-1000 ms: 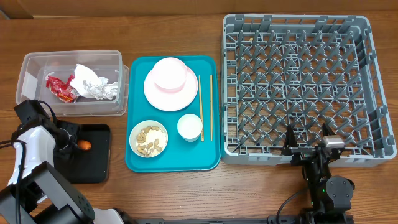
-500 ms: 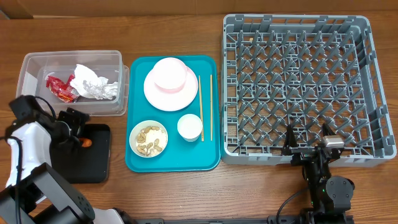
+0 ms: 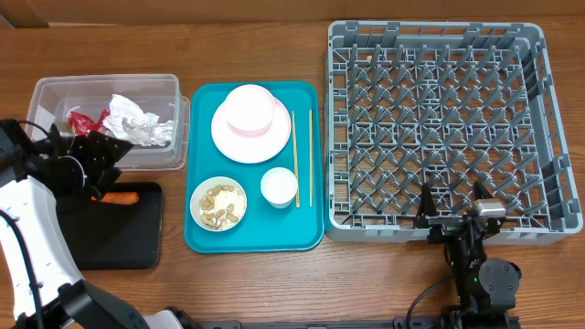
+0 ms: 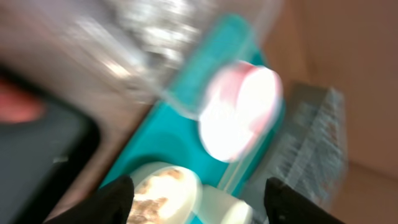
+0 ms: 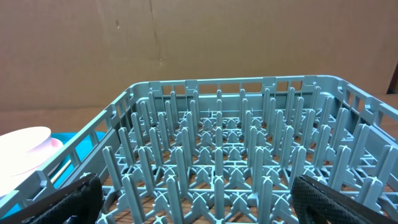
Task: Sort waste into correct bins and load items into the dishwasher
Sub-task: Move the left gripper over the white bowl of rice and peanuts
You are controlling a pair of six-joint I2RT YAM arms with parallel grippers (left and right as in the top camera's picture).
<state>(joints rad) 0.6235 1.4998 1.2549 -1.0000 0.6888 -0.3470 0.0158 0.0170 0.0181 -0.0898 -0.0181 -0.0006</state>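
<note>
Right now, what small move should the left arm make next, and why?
Probably swing the open, empty left fingers toward the bowl of scraps on the teal tray. The carrot lies on the black tray, wrapper and paper in the clear tub; only the scraps are unsorted.

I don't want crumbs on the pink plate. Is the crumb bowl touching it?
Apart. The overhead view shows a strip of bare teal tray between the plate and the bowl.
</note>
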